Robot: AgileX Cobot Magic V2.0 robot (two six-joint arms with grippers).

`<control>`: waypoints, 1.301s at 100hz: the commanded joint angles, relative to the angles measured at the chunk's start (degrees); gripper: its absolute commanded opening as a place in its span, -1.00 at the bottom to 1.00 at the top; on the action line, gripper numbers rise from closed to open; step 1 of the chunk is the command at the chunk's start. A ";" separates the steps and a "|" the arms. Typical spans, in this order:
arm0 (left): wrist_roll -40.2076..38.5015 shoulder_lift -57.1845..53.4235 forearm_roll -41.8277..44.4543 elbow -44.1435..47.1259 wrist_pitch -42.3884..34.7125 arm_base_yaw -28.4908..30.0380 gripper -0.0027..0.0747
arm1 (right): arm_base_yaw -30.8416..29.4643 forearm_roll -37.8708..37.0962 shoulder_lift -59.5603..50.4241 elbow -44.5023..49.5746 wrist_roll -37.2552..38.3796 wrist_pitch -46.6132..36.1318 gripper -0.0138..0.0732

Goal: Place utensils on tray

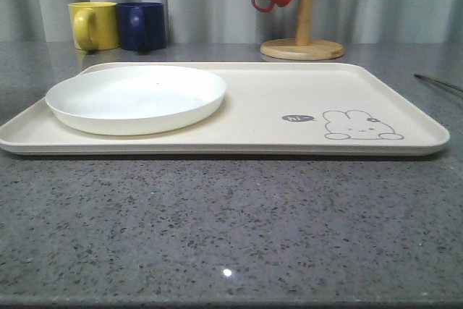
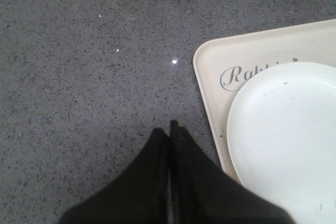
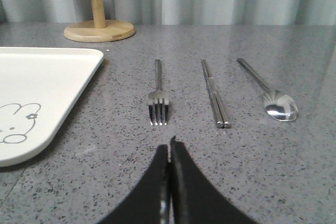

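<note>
Your right gripper [image 3: 170, 148] has its fingers closed on nothing, just short of the fork [image 3: 158, 95]; your left gripper [image 2: 170, 129], fingers closed too, hangs beside the tray [image 2: 210, 77].

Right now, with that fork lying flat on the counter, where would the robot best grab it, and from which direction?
Probably mid-handle, from straight above. The fork lies flat on the grey counter, clear of the chopsticks and the tray, so there is room either side. Its handle is slim and straight, so the right gripper, now shut, would open and close across the narrow width.
</note>
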 commanded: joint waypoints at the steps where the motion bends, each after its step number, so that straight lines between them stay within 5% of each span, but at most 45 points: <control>1: -0.57 -6.63 -0.18 2.40 -5.14 -0.50 -0.98 | -0.14 -0.06 -1.11 -0.01 -0.42 -4.54 -0.84; 58: -0.57 -43.99 -0.67 29.01 -6.67 -0.50 -0.98 | -0.14 -0.06 -1.10 -0.01 -0.42 -5.00 -0.84; 91: -0.57 -56.74 -0.67 35.20 -8.04 -0.50 -0.98 | -0.14 -0.06 -1.03 -2.65 -0.42 -5.64 -0.84; 130: -0.57 -57.12 -0.67 35.20 -8.18 -0.50 -0.98 | -0.14 -0.06 11.28 -22.29 -0.37 18.00 -0.84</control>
